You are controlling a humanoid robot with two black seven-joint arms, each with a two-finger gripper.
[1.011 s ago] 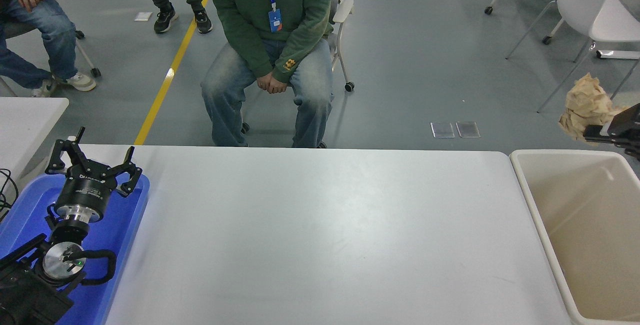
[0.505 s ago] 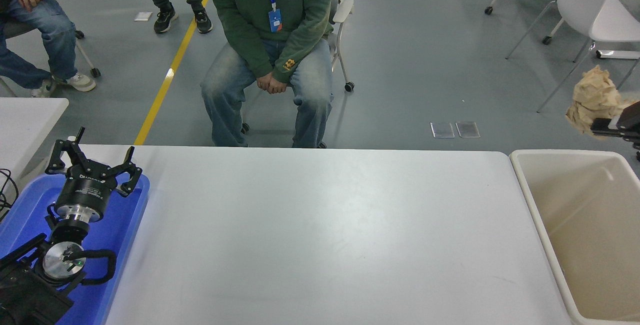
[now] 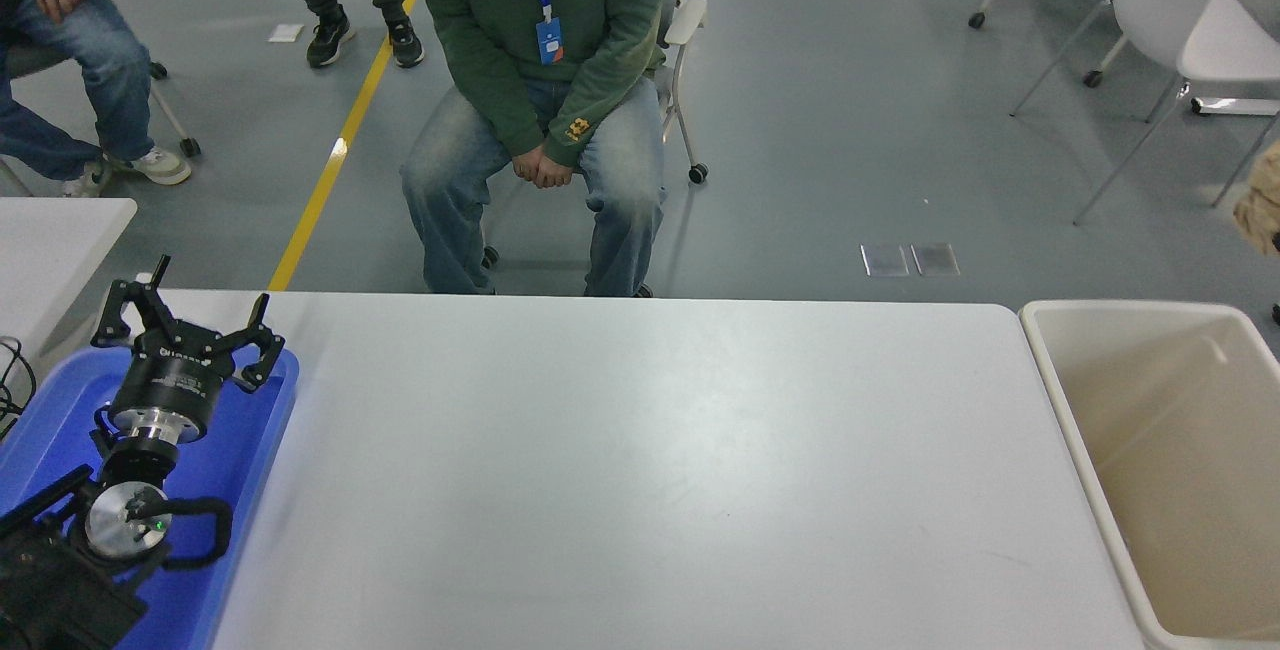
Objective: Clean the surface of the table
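White-grey, the table surface point(image 3: 640, 470) spans the frame's middle. A tan crumpled scrap point(image 3: 1262, 212) — perhaps paper — shows at the right edge; the right gripper is unseen. Left gripper point(image 3: 185, 325) parked over the blue tray point(image 3: 250, 450), jaws spread. Judged next: drop the scrap into the beige bin point(image 3: 1060, 380).

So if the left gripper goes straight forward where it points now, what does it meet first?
The left gripper points away over the blue tray's far rim. Nothing seems to stand in its line; beyond the table surface is open floor, though depth is unclear.

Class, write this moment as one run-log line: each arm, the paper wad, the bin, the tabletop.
left end effector: open, parked over blue tray | right arm: out of view | paper wad: at right edge | bin: looks empty | table surface: bare
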